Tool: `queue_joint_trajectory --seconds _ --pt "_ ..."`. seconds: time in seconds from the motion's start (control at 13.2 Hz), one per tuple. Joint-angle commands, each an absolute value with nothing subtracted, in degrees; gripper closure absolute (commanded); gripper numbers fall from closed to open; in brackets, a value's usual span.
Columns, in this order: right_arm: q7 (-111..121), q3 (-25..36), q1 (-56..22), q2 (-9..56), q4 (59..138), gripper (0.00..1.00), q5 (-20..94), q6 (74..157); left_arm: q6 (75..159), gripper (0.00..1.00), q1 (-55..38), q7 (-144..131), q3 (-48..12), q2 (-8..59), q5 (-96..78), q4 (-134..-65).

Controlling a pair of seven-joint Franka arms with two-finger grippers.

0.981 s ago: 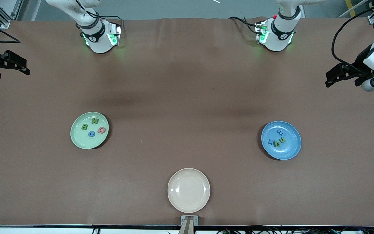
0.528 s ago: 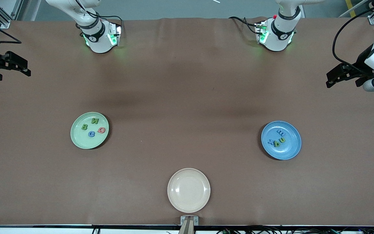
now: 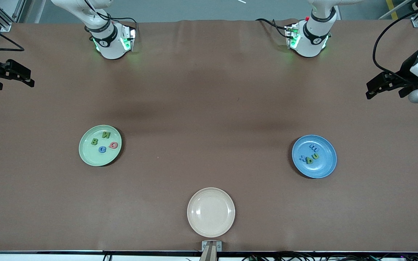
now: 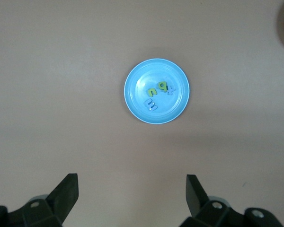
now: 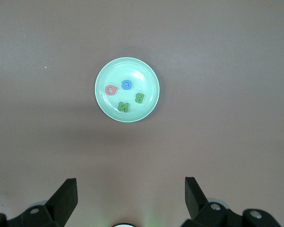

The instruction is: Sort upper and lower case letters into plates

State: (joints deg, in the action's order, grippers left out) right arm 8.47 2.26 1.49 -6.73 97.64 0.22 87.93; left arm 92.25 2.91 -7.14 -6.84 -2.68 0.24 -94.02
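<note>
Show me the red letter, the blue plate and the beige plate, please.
red letter [image 3: 113,145], front view, on its ring
blue plate [image 3: 325,167], front view, on a bare part near its rim
beige plate [image 3: 210,212], front view, on its bare middle

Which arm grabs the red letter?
Likely right: the flat red letter lies in the mint green plate at the right arm's end, near the right tool; the left tool waits at its own end.
</note>
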Motion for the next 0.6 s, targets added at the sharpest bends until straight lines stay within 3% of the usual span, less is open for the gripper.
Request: queue_joint_trajectory --seconds 0.0,0.53 --pt "7.6 2.4 1.6 -7.7 99.2 0.00 1.2 89.0 92.2 0.00 3.0 -8.3 -6.9 -2.5 0.4 -93.3" --pt "7.4 2.5 1.8 -6.4 97.8 0.00 1.2 89.1 92.5 0.00 3.0 -7.6 -6.9 -2.4 0.5 -93.3"
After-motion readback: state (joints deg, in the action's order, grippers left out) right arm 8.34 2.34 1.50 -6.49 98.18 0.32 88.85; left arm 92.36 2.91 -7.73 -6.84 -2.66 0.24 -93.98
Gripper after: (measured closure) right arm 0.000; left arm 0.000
